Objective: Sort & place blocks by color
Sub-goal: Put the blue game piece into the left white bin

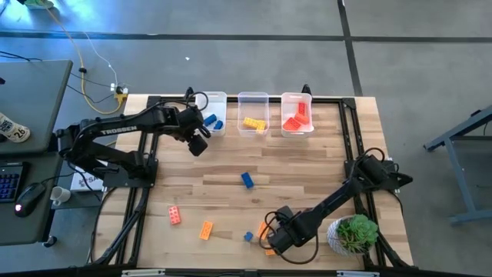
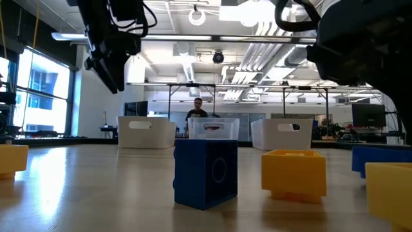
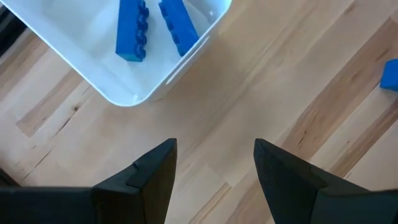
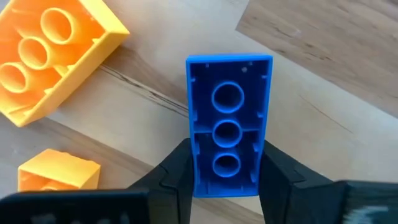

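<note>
My right gripper (image 1: 269, 237) is near the table's near edge, shut on a blue brick (image 4: 227, 124). The brick's hollow underside faces the wrist camera. Two orange-yellow bricks (image 4: 53, 56) (image 4: 59, 169) lie beside it. My left gripper (image 1: 198, 143) is open and empty above the table, beside the left clear bin (image 1: 214, 114). That bin holds two blue bricks (image 3: 132, 31). The middle bin (image 1: 252, 104) holds yellow bricks and the right bin (image 1: 297, 101) holds red ones. A blue brick (image 1: 247, 179), a red one (image 1: 175, 215) and an orange one (image 1: 205, 229) lie loose on the table. My right gripper pinches the blue brick's two long sides (image 4: 198, 163) between its two fingers (image 4: 171, 177), at the end nearest the wrist. The fingers lie along the brick, and its other end (image 4: 229, 62) sticks out past the fingertips. I cannot tell whether it is clear of the table.
A small potted plant (image 1: 354, 233) stands at the near right corner, close to my right arm. Another small blue brick (image 1: 248, 236) lies just left of my right gripper. A desk with a keyboard and a mouse (image 1: 27, 196) stands off the table's left edge.
</note>
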Controlling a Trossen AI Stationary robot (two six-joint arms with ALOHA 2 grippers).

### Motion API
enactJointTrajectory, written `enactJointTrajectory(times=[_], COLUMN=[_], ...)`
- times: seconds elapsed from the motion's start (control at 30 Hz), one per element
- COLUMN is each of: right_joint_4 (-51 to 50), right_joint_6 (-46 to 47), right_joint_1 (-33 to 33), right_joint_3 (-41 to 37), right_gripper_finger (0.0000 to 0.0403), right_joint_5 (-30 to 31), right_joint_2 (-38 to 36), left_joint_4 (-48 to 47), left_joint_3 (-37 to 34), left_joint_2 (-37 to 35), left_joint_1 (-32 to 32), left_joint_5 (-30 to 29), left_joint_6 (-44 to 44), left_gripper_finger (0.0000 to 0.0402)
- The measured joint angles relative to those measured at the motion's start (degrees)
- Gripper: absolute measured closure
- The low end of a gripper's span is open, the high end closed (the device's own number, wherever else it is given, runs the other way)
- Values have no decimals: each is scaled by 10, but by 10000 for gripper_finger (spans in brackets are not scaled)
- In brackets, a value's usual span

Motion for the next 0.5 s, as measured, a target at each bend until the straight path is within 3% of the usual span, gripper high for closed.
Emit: enactJointTrajectory(times=[0.3, 0.5], right_joint_4=[7, 7], right_joint_6=[-4, -7], right_joint_1=[1, 0], right_joint_3=[-2, -1], right_gripper_finger=[297, 297], right_joint_5=[-4, 35], right_joint_2=[-29, -60], left_joint_4=[-1, -2], left_joint_3=[0, 0], left_joint_2=[1, 1], left_joint_1=[-14, -42], left_joint_5=[5, 5], left_joint_6=[14, 15], left_gripper_finger=[202, 202])
